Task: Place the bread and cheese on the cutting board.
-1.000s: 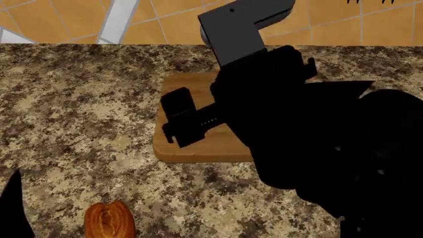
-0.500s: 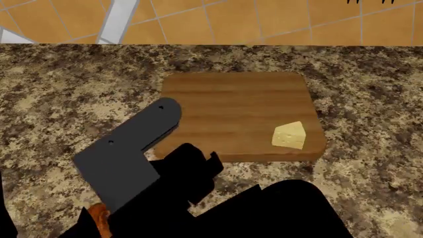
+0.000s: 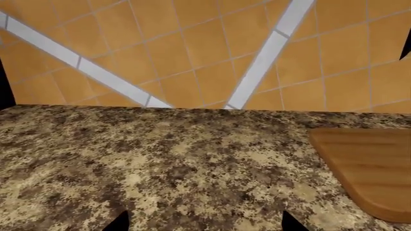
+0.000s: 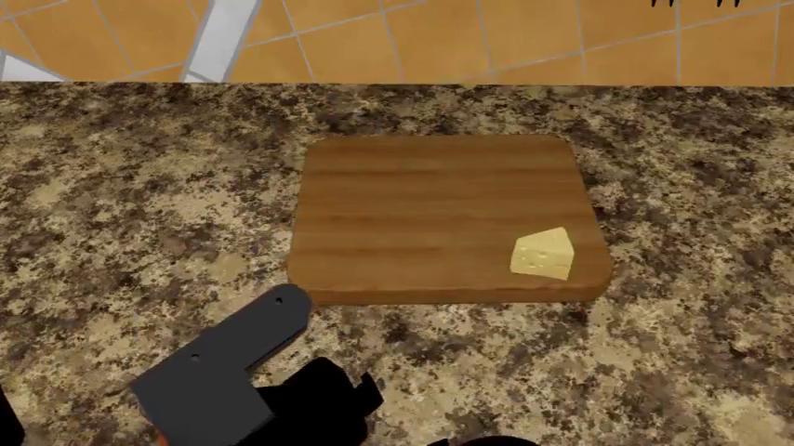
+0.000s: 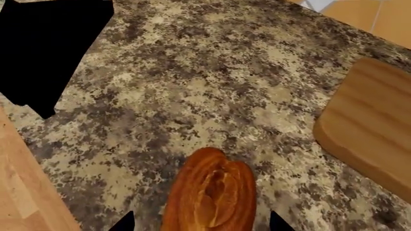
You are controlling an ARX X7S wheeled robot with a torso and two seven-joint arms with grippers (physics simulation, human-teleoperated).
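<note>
The cheese [image 4: 542, 254] lies on the cutting board [image 4: 434, 204], near its front right corner. The bread [image 5: 209, 192] lies on the counter, left of and nearer than the board [image 5: 372, 125]. My right gripper [image 5: 200, 224] is open, with one fingertip on each side of the loaf and nothing gripped. In the head view my right arm [image 4: 236, 362] covers the bread. My left gripper [image 3: 202, 224] is open and empty above bare counter, with a corner of the board [image 3: 369, 163] off to one side.
The granite counter [image 4: 125, 204] runs back to an orange tiled wall [image 4: 434, 37]. A pale wooden surface [image 5: 22, 192] borders the counter near the bread. A black shape [image 5: 51, 43] sits beyond the loaf in the right wrist view.
My right arm has swung from over the board down to the front left, above the bread. The cheese, hidden a second ago, now lies uncovered on the board.
</note>
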